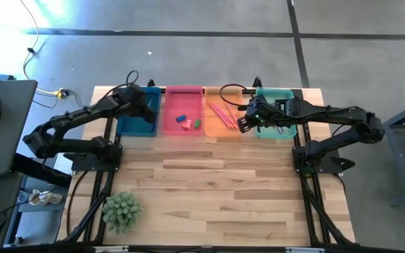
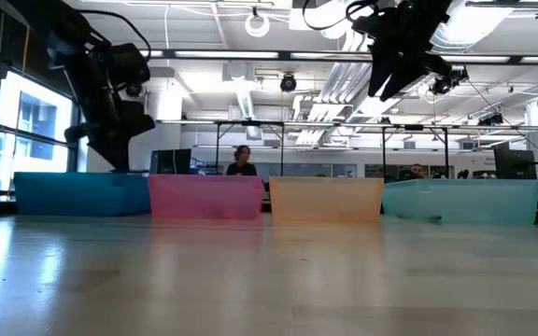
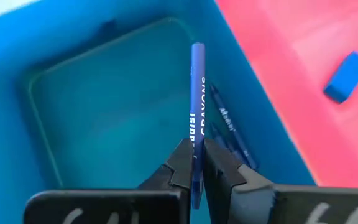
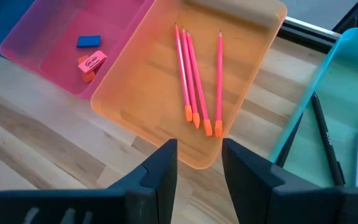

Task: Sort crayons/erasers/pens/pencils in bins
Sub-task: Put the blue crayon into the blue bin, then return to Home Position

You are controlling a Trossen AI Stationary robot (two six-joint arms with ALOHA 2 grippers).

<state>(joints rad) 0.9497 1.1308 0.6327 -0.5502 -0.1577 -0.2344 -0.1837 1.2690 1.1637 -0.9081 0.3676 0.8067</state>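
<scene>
Your left claw (image 3: 194,163) hangs over the blue bin (image 1: 138,116), clamped on a blue crayon (image 3: 197,99) — more blue sticks lie in the bin beneath it. Next right, the pink bin (image 1: 183,98) holds the erasers (image 1: 186,122), and the orange bin (image 4: 135,93) four pink pencils (image 4: 194,81). Your right claw (image 4: 199,163) hovers with fingers apart between the orange and teal bins (image 4: 344,68).

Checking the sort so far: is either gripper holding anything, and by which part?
The left gripper, over the blue bin, is shut on a blue crayon, pinched near one end. The right gripper is open and empty.
</scene>
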